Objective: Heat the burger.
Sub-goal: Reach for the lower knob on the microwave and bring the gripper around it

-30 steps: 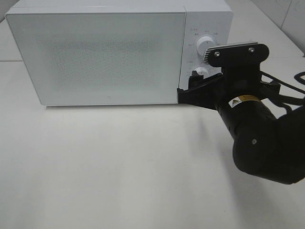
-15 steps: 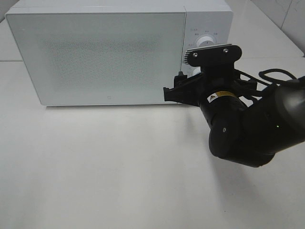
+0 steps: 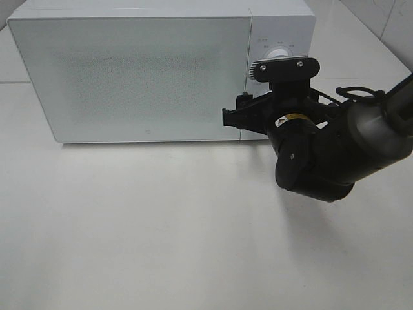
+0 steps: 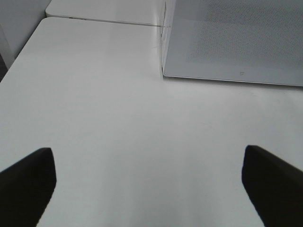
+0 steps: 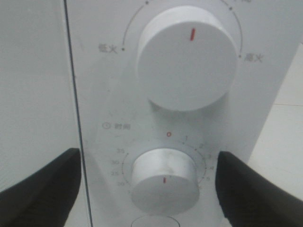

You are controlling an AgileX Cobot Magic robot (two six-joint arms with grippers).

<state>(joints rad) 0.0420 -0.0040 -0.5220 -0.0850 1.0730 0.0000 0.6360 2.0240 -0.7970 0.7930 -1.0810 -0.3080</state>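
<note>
The right gripper (image 5: 147,175) is holding its fingers (image 5: 42,189) moderately spread, one on each side of the lower knob (image 5: 163,182). They are standing just clear of it and gripping nothing. The knob is sitting between the two tips, and the upper knob (image 5: 187,56) is lying just beyond them on the same control panel (image 5: 104,94). The edge of the shut door (image 5: 33,85) is running past the inner side of one finger.

Over the last second this arm has been swinging in from the side and closing on the panel. In the high view the wrist is now covering the lower knob, which was showing a second ago. The spread of the fingers is looking unchanged. That suggests the loading is finished and the timer is about to be set, so the next move calls for closing squarely on the knob and turning it.

The burger is showing in no view. It may be sitting behind the speckled door of the microwave (image 3: 129,77), but the door is hiding any proof.

Well away from these fingers, the left gripper (image 4: 149,182) is hanging wide open and empty over the bare table (image 4: 118,118), near the microwave's far lower corner.
</note>
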